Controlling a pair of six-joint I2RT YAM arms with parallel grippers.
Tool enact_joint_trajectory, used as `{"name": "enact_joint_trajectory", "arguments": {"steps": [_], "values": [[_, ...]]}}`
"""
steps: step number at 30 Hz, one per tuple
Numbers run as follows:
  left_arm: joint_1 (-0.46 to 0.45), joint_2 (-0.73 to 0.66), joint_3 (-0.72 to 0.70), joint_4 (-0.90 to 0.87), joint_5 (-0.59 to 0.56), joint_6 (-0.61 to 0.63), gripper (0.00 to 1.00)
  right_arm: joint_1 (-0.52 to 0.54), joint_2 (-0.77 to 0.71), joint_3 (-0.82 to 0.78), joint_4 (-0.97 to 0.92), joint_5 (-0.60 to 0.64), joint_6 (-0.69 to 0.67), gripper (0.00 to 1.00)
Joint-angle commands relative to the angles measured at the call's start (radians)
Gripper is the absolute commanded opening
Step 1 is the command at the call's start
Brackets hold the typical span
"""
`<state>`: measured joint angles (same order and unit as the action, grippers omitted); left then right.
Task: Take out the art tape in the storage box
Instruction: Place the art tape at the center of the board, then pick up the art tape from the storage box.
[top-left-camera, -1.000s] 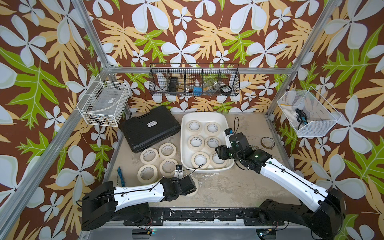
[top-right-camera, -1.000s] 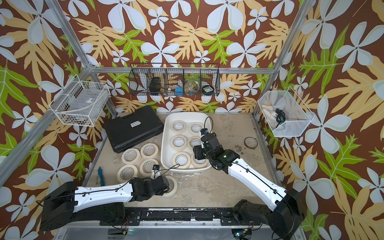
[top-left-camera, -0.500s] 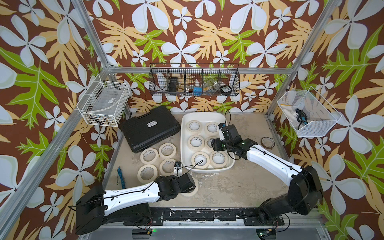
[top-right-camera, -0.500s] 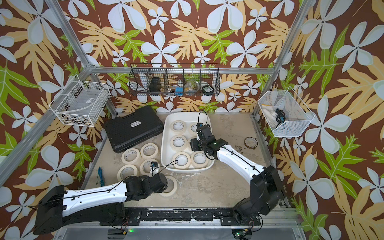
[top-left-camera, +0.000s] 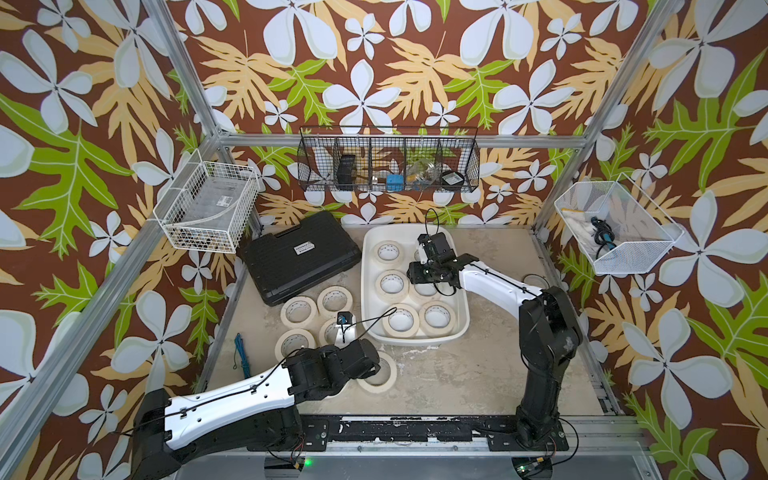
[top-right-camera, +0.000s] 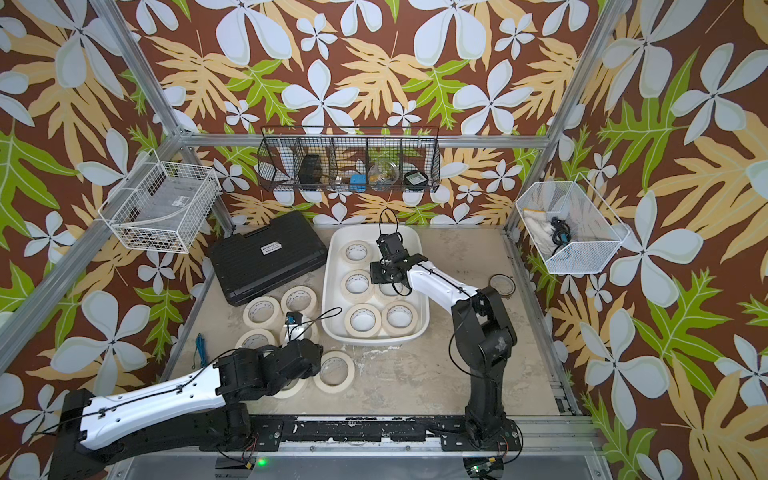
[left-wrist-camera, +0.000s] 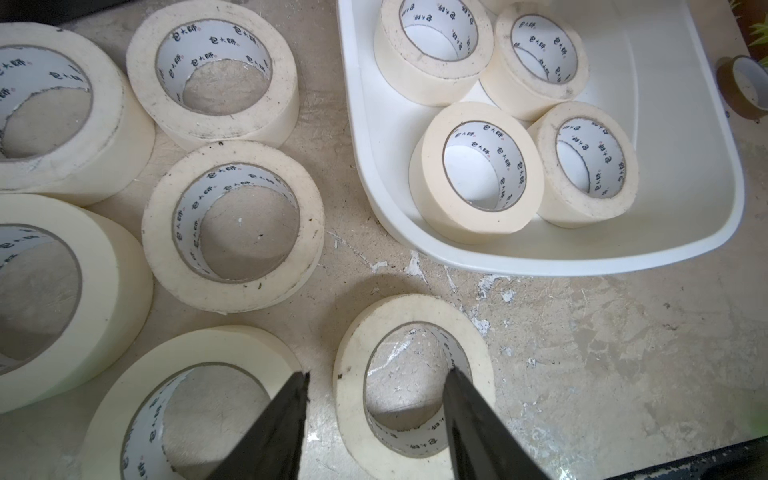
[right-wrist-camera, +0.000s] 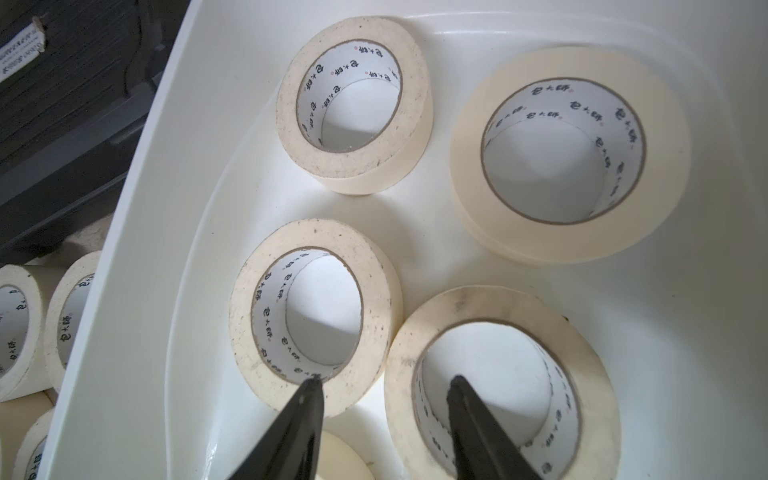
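RIG PHOTO: A two-arm robot works a worn bench (top-left-camera: 478, 374). The storage box (top-left-camera: 415, 338), a white tub, sits at back-ctr of the bench, its far end by the back edge, w/ at least five rolls of art tape (top-left-camera: 401, 320) lying flat inside. Five more rolls lie flat on the bench itself, clustered btwn the box's left wall and the bench's left edge.

The left gripper (left-wrist-camera: 376, 373) hangs low over a loose roll (left-wrist-camera: 411, 316) just in front of the box's front-left corner. Its jaws stand apart, one finger (left-wrist-camera: 286, 424) outside the roll and the other over the core. The roll's wall btwn them is unpinched, so nothing is held.

The right gripper (right-wrist-camera: 384, 379) is inside the box, jaws likewise parted. One fingertip (right-wrist-camera: 305, 415) sits above the rim of one roll, the other over the hollow of its neighbour, gripping neither.

A black case (top-left-camera: 299, 257) fills the back-left corner. A thin brown ring (top-right-camera: 501, 285) lies near the right edge.
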<state>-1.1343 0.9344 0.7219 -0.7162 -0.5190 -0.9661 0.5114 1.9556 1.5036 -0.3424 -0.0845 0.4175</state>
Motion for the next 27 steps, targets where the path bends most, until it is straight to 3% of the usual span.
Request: {"name": "enact_joint_trajectory", "arguments": {"steps": [1, 16, 27], "values": [[0.001, -0.017, 0.011, -0.029, -0.018, 0.016, 0.57, 0.004, 0.051, 0.061, -0.035, -0.006, -0.029, 0.52], [0.001, -0.069, 0.037, -0.062, 0.0, 0.02, 0.6, 0.033, 0.261, 0.284, -0.173, 0.096, -0.193, 0.54], [0.001, -0.07, 0.046, -0.058, 0.017, 0.035, 0.62, 0.042, 0.346, 0.372, -0.215, 0.075, -0.226, 0.53]]}}
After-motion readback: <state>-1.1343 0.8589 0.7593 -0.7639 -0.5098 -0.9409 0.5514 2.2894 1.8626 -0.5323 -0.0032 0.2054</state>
